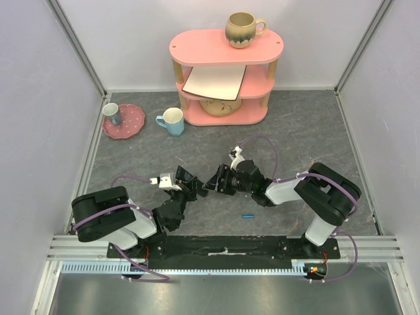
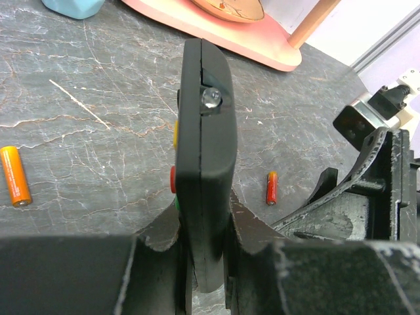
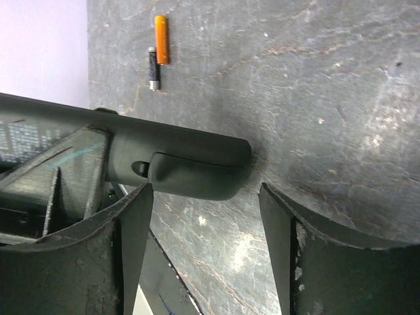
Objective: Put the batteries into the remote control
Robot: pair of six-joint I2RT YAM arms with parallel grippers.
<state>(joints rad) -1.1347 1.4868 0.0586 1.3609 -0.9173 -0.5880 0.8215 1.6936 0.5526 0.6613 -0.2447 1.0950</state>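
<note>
L gripper (image 2: 205,236) was clamped on the remote (image 2: 205,144), holding it on edge over the table (image 2: 98,131), free end pointing twd the R arm. R gripper (image 3: 205,197) had its jaws apart w/ nothing in them. The remote's rounded end sat just ahead of its fingertips, touching neither as far as the wrist view showed. Red-orange batt (image 2: 271,188) lay on the table near the remote; blue batt (image 1: 247,215) lay apart, nearer the R arm's base. Neither looked loaded, so prob. an early step: presenting the remote to get its back opened. Couldn't tell if the cover was on. Next move likely needs R to close squarely on the remote's end w/o twisting it out of L's grip, or else go fetch a batt.
</note>
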